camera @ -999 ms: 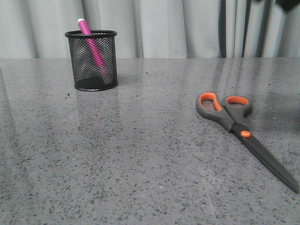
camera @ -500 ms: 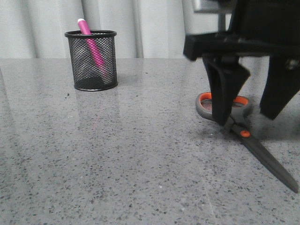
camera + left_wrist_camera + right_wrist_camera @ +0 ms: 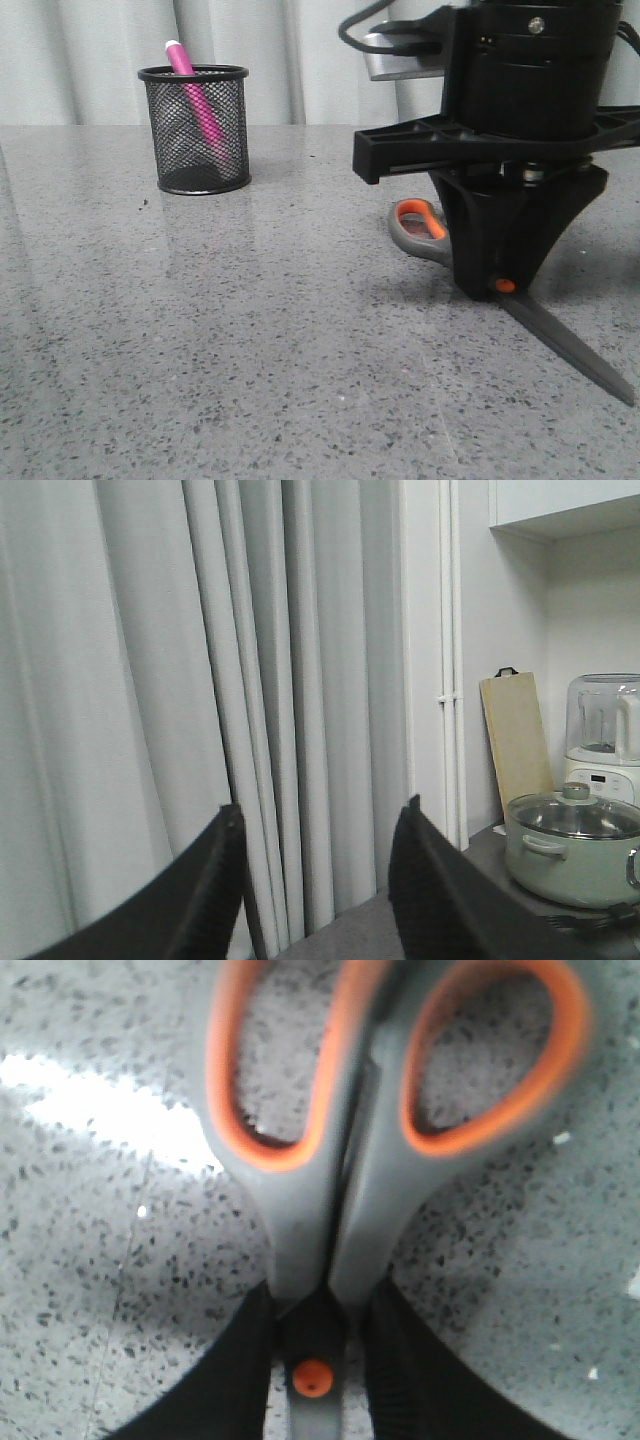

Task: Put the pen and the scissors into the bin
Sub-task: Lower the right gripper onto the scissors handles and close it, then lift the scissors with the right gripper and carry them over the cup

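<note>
Pen (image 3: 197, 95) already stands in bin (image 3: 195, 128). Scissors (image 3: 560, 335) lie flat on worktop (image 3: 250, 340); your right end effector (image 3: 315, 1360) clamped at pivot. Left end effector (image 3: 315, 880) apart, empty. Lift and drop remain.

The left gripper (image 3: 315, 880) stood open, its two dark fingers (image 3: 205, 900) apart with nothing between them, raised toward pale grey curtains (image 3: 200, 680). Beyond it, a pale green lidded pot (image 3: 572, 845) sat on a counter, beside a wooden board (image 3: 515, 740) and a blender (image 3: 603, 735)
</note>
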